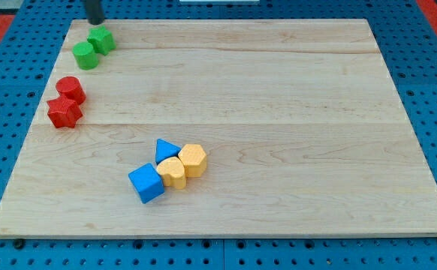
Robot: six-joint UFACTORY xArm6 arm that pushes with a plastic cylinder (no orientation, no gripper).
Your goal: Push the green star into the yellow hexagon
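The green star [101, 39] sits near the board's top left corner, touching a green cylinder [84, 55] on its lower left. The yellow hexagon [193, 159] lies low in the middle of the board, far from the star. It touches a yellow heart [175, 172] on its left. My tip [94, 22] is at the view's top left, just above the green star, close to its upper edge. Only the short lower end of the rod shows.
A blue triangle [166, 149] and a blue cube [146, 182] crowd the yellow heart. A red cylinder [70, 88] and a red star [64, 112] lie by the wooden board's [316, 112] left edge, below the green pair.
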